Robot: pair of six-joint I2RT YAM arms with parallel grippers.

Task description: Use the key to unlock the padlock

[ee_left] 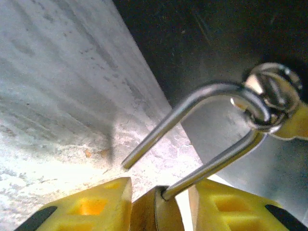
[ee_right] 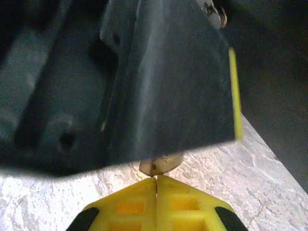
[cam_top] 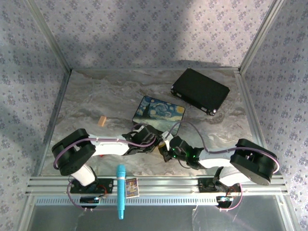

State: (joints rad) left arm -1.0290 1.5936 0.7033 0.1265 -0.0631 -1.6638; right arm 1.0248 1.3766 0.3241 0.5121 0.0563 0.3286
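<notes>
Left pincer [ee_left: 160, 190] nearest, clamped on the padlock [ee_left: 148, 212] between its fingers, shackle [ee_left: 211, 90] free leg swung out beyond the tips; right pincer [ee_right: 156, 180] closed on what we take for the key [ee_right: 159, 165] at its tips; we judge unlocking done, next easing the key clear.

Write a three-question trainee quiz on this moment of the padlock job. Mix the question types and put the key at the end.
1. True or false: in the left wrist view, both legs of the shackle sit inside the body of the padlock.
2. Pick one. What is looped around the shackle at its bend? A, a metal ring. B, a rubber band. C, nothing.
3. Fill the gap: the padlock's brass body sits between the yellow fingers of the ____ gripper.

Key
1. False. One leg ends free in the air above the table.
2. A.
3. Left, so the left gripper.
</notes>
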